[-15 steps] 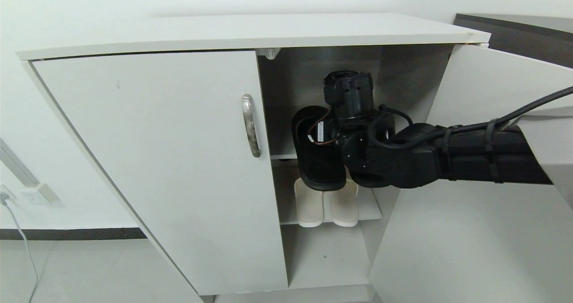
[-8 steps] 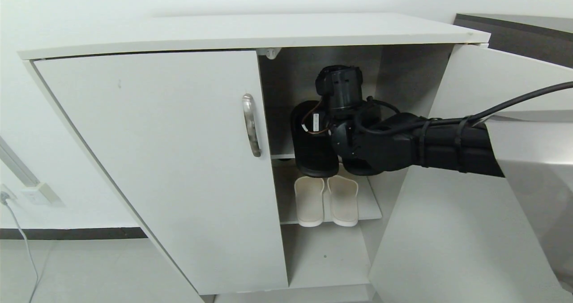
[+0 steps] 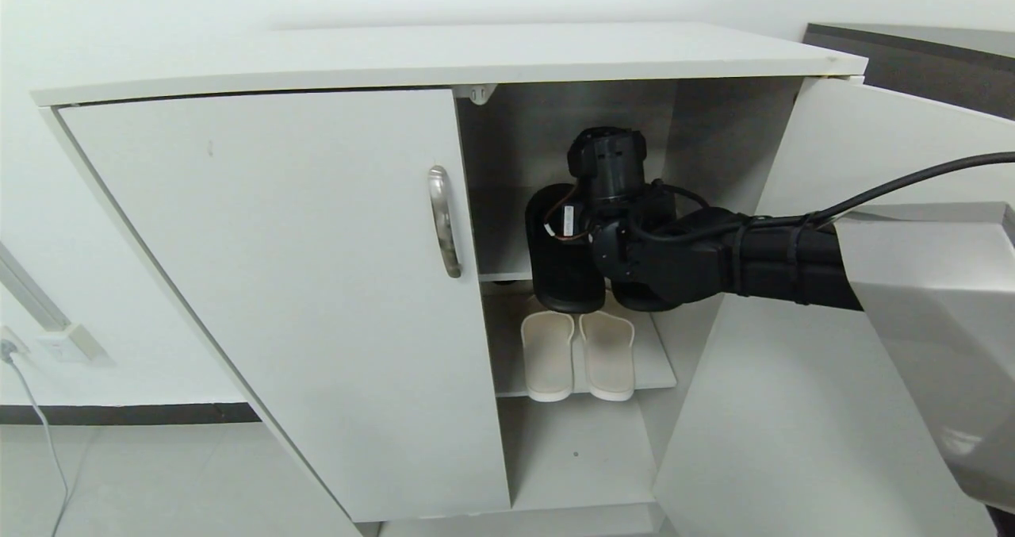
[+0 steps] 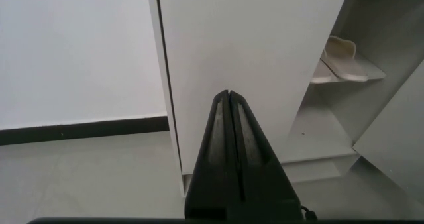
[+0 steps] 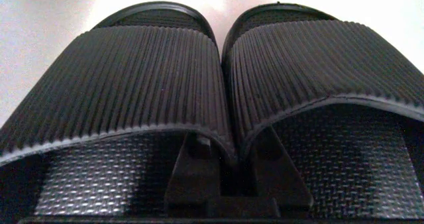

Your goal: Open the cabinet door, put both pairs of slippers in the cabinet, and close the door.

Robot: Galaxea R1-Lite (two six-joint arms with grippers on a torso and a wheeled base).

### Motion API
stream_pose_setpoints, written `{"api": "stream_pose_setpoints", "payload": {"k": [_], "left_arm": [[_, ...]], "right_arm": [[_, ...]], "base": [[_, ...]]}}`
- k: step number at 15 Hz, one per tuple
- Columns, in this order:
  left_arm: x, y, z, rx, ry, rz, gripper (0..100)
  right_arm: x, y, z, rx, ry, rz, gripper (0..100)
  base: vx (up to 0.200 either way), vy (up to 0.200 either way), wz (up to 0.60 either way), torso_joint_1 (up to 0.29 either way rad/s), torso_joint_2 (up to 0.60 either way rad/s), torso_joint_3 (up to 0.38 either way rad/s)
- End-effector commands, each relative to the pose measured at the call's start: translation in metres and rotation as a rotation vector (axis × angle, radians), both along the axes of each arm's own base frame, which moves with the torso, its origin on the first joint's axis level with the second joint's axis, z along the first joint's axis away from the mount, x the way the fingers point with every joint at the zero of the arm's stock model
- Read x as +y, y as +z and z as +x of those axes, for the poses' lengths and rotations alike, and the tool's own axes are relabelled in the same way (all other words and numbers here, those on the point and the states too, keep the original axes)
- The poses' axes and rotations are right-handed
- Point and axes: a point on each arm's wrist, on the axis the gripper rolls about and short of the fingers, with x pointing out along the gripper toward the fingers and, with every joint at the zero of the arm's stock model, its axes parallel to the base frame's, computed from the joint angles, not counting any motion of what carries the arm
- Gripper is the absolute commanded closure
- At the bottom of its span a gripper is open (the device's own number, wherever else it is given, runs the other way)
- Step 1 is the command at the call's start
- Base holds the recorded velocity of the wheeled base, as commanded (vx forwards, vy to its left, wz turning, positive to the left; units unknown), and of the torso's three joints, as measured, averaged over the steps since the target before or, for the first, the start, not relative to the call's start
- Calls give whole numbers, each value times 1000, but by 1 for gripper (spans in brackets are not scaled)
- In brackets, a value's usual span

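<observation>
Right wrist view: your right pincer (image 5: 233, 174) pinches the black slippers' (image 5: 152, 85) adjoining straps, carrying both as one; the cream pair (image 3: 577, 354) already sits shelved below.

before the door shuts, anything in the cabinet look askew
Nothing is damaged. The white slippers lie neatly paired on their shelf; the black slippers are held steeply tilted by the right gripper, not lying flat.

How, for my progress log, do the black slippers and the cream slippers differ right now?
Colour: the black slippers are dark, the cream slippers pale. Support: the black slippers are clamped in the right gripper; the cream slippers lie untouched on the middle shelf. Height: the black slippers are higher than the cream slippers. Each pair is side by side.
</observation>
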Motion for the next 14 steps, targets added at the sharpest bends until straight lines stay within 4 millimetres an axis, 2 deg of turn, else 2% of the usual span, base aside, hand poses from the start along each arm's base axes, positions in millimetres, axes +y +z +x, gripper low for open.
{"api": "stream_pose_setpoints", "payload": {"k": [1,8,9,14], "left_arm": [[0,0,0,1,0,-2,100],[0,0,0,1,5,-2,100],[0,0,0,1,6,-2,100],[0,0,0,1,6,-2,100]], "right_arm": [[-1,6,-2,-14,1,12,100],[-6,3,3,-8,1,10,100],[-6,3,4,-8,-1,10,0],[-7,3,4,-2,-2,5,0]], "base": [[0,0,0,0,0,0],[0,0,0,0,0,0],[0,0,0,0,0,0],[0,0,0,0,0,0]]}}
